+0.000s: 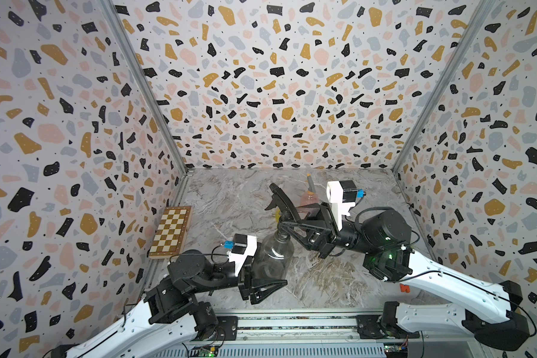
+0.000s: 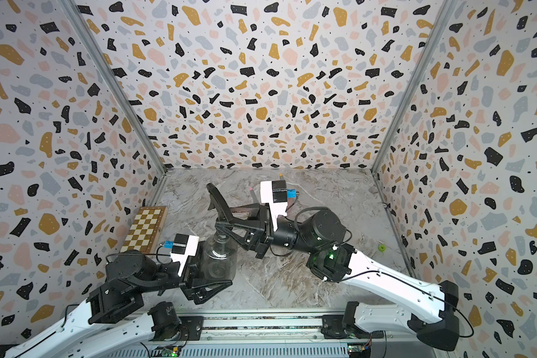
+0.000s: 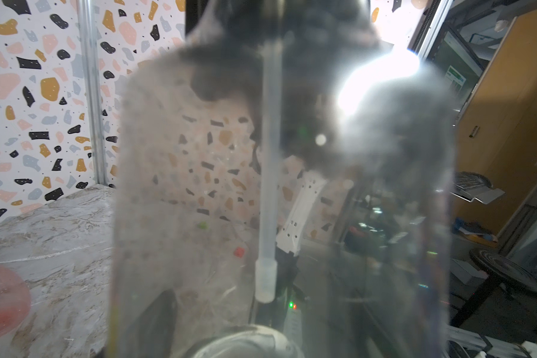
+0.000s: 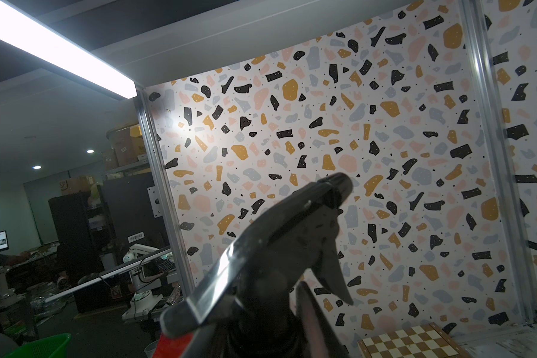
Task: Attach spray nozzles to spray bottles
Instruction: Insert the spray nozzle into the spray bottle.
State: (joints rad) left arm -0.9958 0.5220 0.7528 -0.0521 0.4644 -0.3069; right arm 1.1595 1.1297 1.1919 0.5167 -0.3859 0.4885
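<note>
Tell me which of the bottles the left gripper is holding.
The smoky grey bottle, nearest the front, sits in the left gripper with the black nozzle on its neck. The pink bottle and yellow bottle stand behind, ungripped.

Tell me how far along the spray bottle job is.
Done, apparently: the pink bottle at the back wears an orange-tipped nozzle. In hand: left gripper holds the grey bottle, right gripper holds the black nozzle at its neck, dip tube already inside. Left: tightening it; the yellow bottle is mostly hidden.
</note>
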